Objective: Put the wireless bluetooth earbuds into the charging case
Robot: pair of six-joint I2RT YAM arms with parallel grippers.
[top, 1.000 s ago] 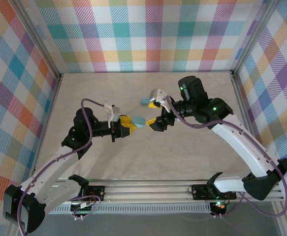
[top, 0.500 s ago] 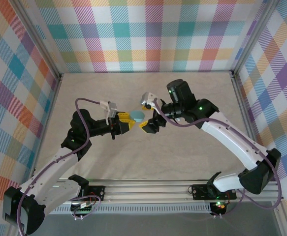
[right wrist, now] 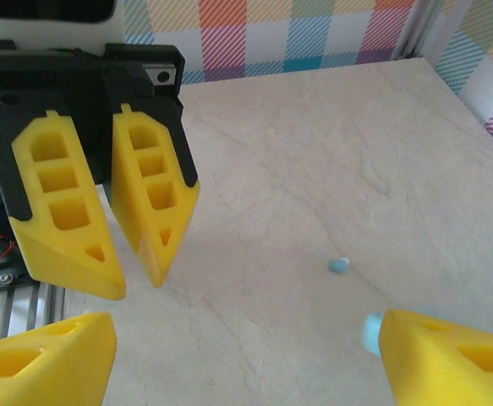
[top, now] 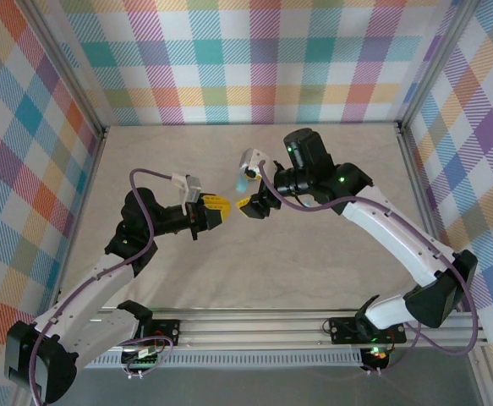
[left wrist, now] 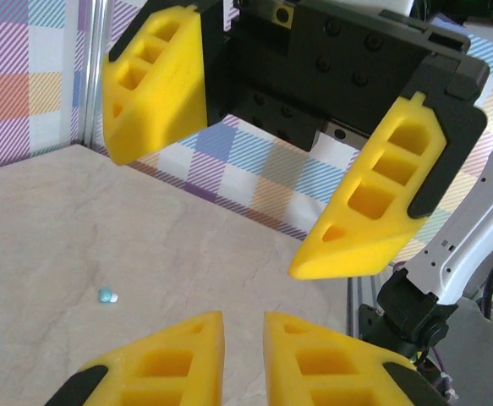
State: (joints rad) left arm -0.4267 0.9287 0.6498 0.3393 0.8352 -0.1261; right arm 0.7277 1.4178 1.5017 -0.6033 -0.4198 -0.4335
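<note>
Top external: case (top: 241, 180) beside right claw (top: 246, 193)

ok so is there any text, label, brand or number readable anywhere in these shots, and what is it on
No text can be read in any of the views.
The yellow fingers of the left gripper and the right gripper are plain, with no marks.
The earbud lying on the table is too small to show any marking.
Any print on the circuit board under the near rail is too small to read.
</note>
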